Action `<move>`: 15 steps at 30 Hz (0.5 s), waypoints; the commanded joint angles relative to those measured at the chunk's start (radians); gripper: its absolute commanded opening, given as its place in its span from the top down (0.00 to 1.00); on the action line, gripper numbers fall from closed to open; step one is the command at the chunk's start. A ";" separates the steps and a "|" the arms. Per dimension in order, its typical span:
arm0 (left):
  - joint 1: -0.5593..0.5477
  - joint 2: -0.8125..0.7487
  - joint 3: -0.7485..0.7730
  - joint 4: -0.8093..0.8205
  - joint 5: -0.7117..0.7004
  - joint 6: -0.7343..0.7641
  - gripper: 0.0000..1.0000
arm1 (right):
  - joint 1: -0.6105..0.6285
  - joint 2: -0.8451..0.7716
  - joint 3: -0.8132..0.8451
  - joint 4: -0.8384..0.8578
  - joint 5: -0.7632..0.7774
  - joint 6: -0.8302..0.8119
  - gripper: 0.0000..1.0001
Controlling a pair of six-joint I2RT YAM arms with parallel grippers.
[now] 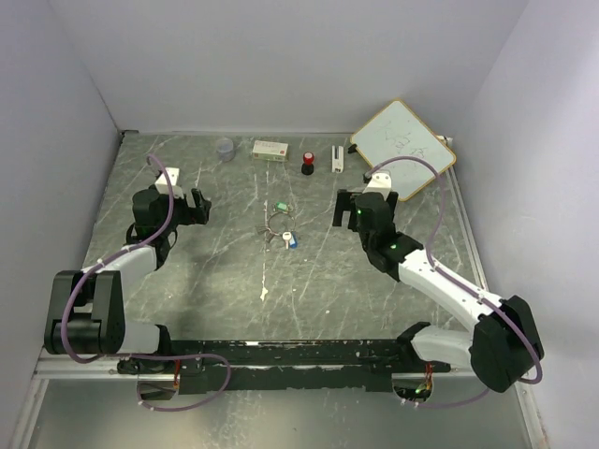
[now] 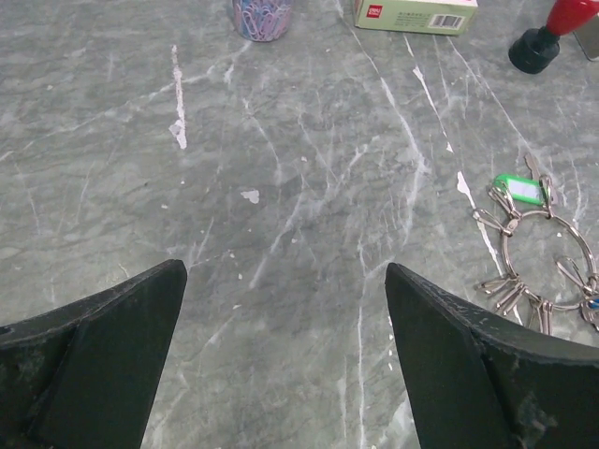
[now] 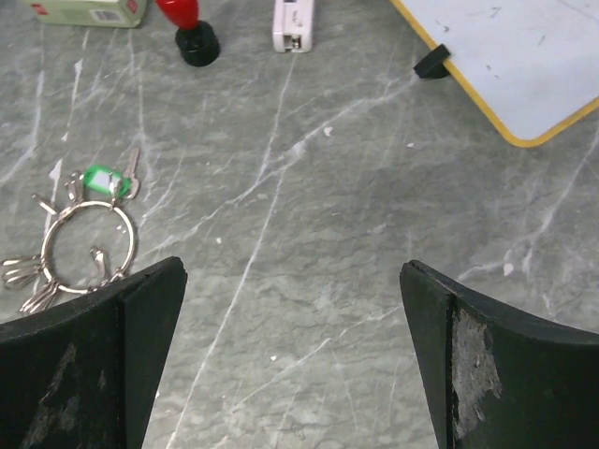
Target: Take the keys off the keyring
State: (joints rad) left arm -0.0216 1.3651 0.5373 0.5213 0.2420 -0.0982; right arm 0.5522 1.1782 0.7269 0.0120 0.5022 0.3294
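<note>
Keys sit on the keyring between wide-open left gripper and right gripper; cup holds paperclips.

Right gripper hangs over the marble table, jaws spread wide. The keyring lies just beside one finger, green key at its far edge, red-and-black knob beyond.

readable text: none | box: red logo and barcode, too small to read

Whiteboard, red-black knob, green box, cup, perhaps holding paperclips.
</note>
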 commanded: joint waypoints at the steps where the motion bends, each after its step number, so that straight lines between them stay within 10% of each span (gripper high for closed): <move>1: -0.012 -0.024 0.008 -0.013 0.059 -0.001 0.01 | 0.030 -0.035 -0.021 -0.021 -0.044 0.009 0.00; 15: -0.052 -0.048 0.027 -0.032 0.067 0.017 0.01 | 0.047 0.006 -0.083 0.102 -0.270 0.036 0.11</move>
State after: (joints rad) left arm -0.0467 1.3365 0.5373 0.5110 0.2802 -0.0940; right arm 0.5846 1.1412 0.6598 0.0456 0.3256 0.3534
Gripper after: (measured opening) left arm 0.991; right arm 0.962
